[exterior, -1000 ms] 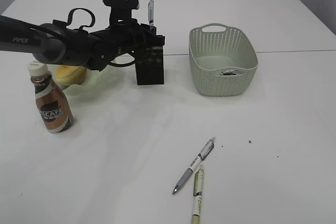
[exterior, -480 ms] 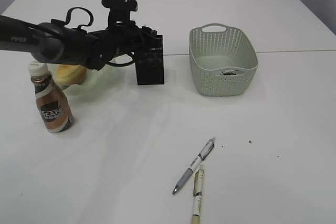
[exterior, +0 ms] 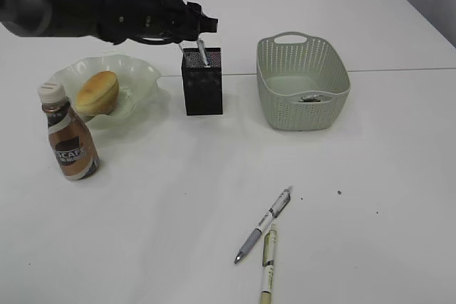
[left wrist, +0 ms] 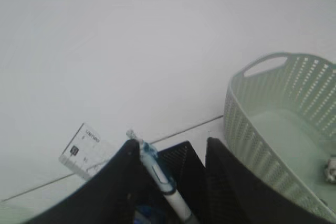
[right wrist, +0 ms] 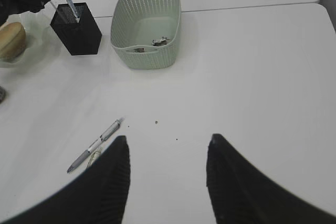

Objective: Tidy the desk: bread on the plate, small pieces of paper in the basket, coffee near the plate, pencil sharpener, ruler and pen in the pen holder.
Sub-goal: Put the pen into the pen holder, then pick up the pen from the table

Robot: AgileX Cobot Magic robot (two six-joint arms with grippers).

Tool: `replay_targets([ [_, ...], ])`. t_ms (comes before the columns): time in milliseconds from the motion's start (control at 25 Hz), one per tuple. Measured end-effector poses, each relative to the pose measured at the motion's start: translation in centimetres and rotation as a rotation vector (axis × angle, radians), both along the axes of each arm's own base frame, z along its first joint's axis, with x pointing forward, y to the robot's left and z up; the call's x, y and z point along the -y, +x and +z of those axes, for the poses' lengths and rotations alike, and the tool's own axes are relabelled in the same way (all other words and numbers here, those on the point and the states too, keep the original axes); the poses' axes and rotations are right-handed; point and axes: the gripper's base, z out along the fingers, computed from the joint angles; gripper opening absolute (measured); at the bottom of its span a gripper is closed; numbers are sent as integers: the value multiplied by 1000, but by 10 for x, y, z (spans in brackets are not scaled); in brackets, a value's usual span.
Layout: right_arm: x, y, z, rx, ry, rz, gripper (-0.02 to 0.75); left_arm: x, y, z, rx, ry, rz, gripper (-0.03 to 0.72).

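Left gripper point(exterior: 208, 26): jaws parted, nothing held, hovering just above the pen holder point(exterior: 201, 82). Below and left of it, a coffee bottle point(exterior: 67, 140) is stood beside the plate point(exterior: 135, 76), on which bread point(exterior: 97, 92) is laid. Directly beneath the jaws, a pen point(left wrist: 163, 182) and a ruler point(left wrist: 84, 150) are seen leaning inside the holder. Right of it, a basket point(exterior: 303, 80) with paper scraps point(exterior: 311, 97) is placed. Nearer and slightly left of the basket, two pens point(exterior: 263, 233) are left on the table point(exterior: 370, 247). Right gripper point(right wrist: 167, 182): jaws apart, empty, raised above bare tabletop.
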Motion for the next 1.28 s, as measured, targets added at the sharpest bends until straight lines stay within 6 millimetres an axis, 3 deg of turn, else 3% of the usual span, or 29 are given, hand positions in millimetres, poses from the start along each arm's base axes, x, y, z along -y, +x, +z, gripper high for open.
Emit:
replay_targets([
  [320,0,0,0,0,0,0,354,10,-45,41,-232,140,-20,310],
  [520,0,0,0,0,0,0,354,20,-79,50,-401,265,-57,308],
  [760,0,0,0,0,0,0,354,40,-119,44,-588,436,-132,308],
  [960,0,0,0,0,0,0,354,63,-146,42,-627,503,-213,287],
  [1160,0,0,0,0,0,0,354,80,-161,39,-646,502,-278,263],
  [1280,0,0,0,1,-1,-1,354,87,-163,22,-705,528,-294,261],
])
